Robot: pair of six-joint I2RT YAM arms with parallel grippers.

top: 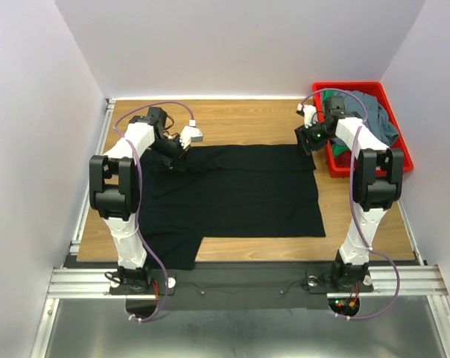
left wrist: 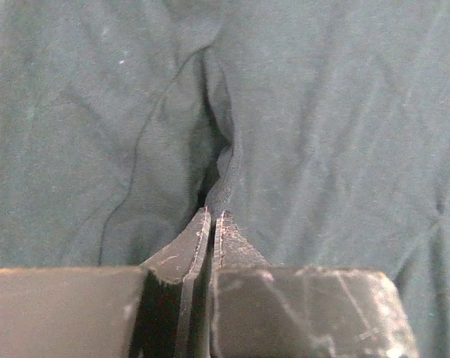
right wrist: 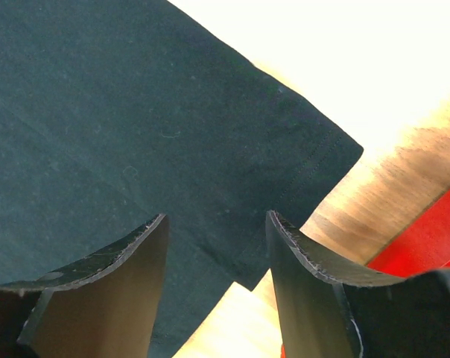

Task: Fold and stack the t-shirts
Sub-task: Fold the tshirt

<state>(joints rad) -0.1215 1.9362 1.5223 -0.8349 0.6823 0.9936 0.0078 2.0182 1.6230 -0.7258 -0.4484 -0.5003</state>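
Three t-shirts are in front of you, and only one is out on the bench. The black t-shirt lies spread almost flat across the middle of the wood, with one part reaching down to the near edge on your left side. Your left claw is at the far left part of this shirt. Its two fingers are pressed together, and they pinch a small raised ridge of the black cloth right at their tips. The cloth around that ridge is wrinkled. Your right claw is at the far right corner of the same shirt. Its fingers stand wide apart with nothing between them, and the stitched corner of the shirt shows just past them, with bare wood beside it. You cannot tell if these fingers touch the cloth. The red bin sits at the far right of the bench, just beside that corner. The grey-blue t-shirt is bunched up inside it, and a bit of the green t-shirt peeks out next to it.
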